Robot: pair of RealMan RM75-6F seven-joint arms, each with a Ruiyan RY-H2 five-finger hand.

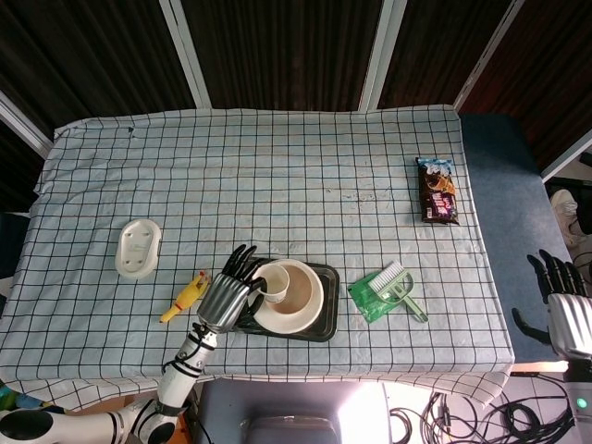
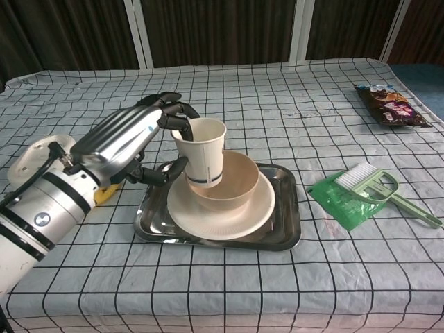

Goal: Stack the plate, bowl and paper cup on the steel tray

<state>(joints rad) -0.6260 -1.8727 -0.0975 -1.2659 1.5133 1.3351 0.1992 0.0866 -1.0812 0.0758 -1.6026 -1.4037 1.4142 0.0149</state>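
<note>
A steel tray [image 2: 288, 232] [image 1: 326, 326] lies near the table's front edge. On it rests a cream plate [image 2: 243, 218] [image 1: 313, 313] with a bowl [image 2: 239, 182] [image 1: 298, 289] sitting in it. My left hand [image 2: 132, 142] [image 1: 231, 289] grips a white paper cup [image 2: 203, 154] [image 1: 269, 285] by its rim and side. The cup hangs tilted at the bowl's left edge. Whether it touches the bowl I cannot tell. My right hand [image 1: 560, 296] hangs off the table's right side, fingers spread, holding nothing.
A yellow rubber chicken [image 1: 184, 298] lies left of the tray, partly hidden behind my left arm in the chest view. A white soap dish [image 1: 139, 248] [image 2: 31, 161] sits further left. A green brush and green plastic packet lie right of the tray. A snack bag [image 1: 437, 190] [image 2: 390, 105] lies far right.
</note>
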